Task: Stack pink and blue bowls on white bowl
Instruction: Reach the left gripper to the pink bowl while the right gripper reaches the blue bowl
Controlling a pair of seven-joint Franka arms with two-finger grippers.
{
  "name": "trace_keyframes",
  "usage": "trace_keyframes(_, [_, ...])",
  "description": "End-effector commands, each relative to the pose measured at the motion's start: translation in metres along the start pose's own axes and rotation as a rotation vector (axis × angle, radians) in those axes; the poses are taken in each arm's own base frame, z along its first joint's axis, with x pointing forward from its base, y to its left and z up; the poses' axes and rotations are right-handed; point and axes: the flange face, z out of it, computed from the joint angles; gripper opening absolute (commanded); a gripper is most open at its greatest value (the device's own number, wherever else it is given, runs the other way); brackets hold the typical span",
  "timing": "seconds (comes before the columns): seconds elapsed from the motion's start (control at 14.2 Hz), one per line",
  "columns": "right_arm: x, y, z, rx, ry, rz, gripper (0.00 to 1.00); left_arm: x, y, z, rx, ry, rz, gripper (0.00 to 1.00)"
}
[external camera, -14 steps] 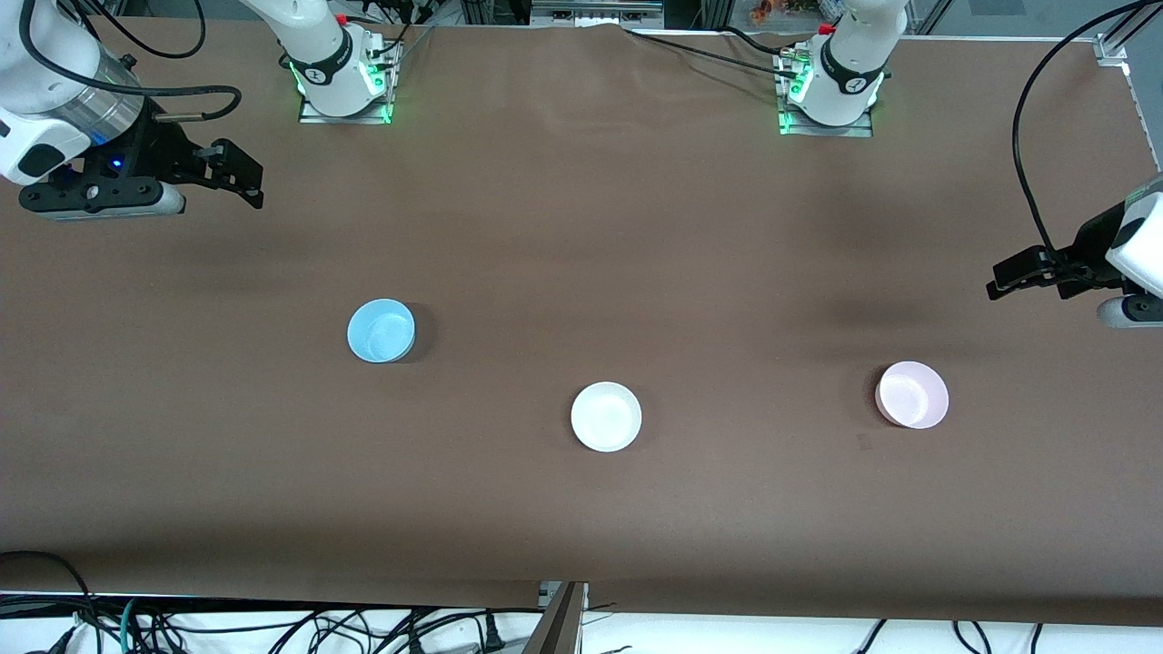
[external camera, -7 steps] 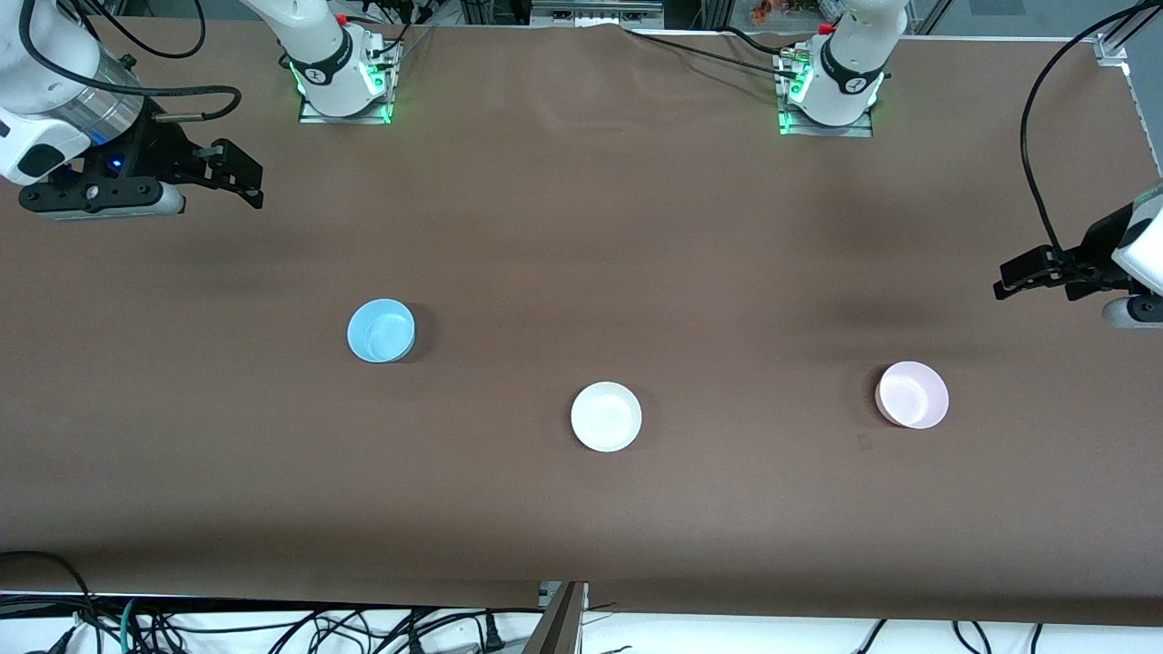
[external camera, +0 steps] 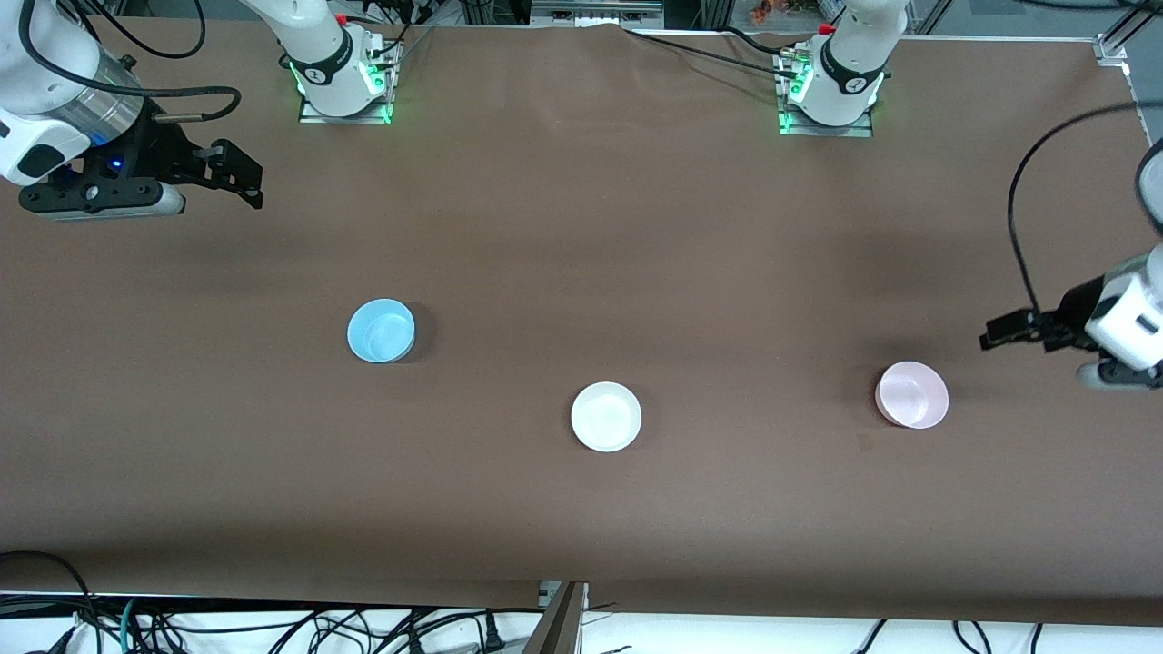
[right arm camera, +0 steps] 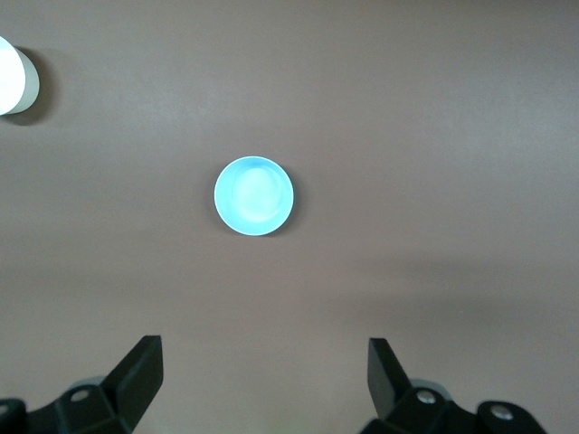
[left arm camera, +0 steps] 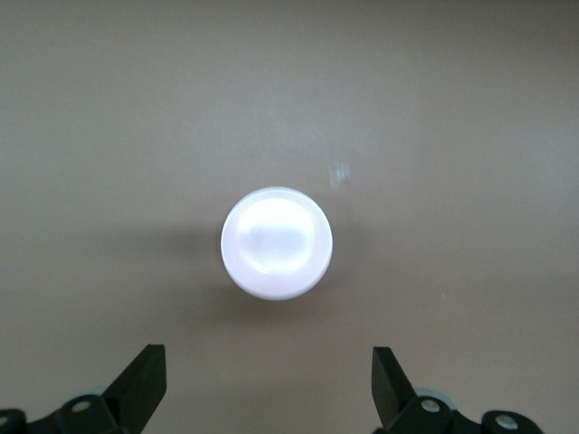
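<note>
The pale pink bowl (external camera: pixel 912 394) sits upright toward the left arm's end of the table. The white bowl (external camera: pixel 606 416) sits mid-table. The sky-blue bowl (external camera: pixel 381 331) sits toward the right arm's end. All three stand apart. My left gripper (external camera: pixel 995 338) is open and empty, over bare table just off the pink bowl's rim; the pink bowl (left arm camera: pixel 276 242) shows ahead of its fingers (left arm camera: pixel 145 380). My right gripper (external camera: pixel 245 177) is open and empty, high over the table's right-arm end; its wrist view shows the blue bowl (right arm camera: pixel 254 196) and the white bowl's edge (right arm camera: pixel 11 77).
The brown table cloth (external camera: pixel 581 227) covers the whole surface. The two arm bases (external camera: pixel 341 77) stand along the table edge farthest from the front camera. Cables hang below the table edge nearest that camera (external camera: pixel 273 627).
My left gripper has come down and moved closer to the pink bowl. The right arm and the three bowls have not moved.
</note>
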Motion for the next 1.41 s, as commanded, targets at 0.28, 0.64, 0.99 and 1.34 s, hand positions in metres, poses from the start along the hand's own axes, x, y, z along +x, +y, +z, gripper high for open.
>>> trace_keyframes(0.28, [0.010, -0.005, -0.008, 0.014, 0.021, 0.008, 1.00, 0.030, -0.041, 0.134, 0.085, -0.018, 0.062, 1.00])
trace_keyframes(0.64, [0.031, 0.001, 0.031, 0.006, -0.036, 0.003, 1.00, 0.030, -0.041, 0.177, 0.059, -0.021, 0.001, 1.00])
trace_keyframes(0.99, [0.074, 0.020, 0.128, -0.005, -0.146, 0.014, 1.00, 0.030, -0.044, 0.196, 0.103, -0.030, -0.017, 0.95])
trace_keyframes(1.34, [0.109, 0.021, 0.200, 0.015, -0.116, -0.002, 1.00, 0.030, -0.051, 0.208, 0.150, -0.018, 0.019, 0.59])
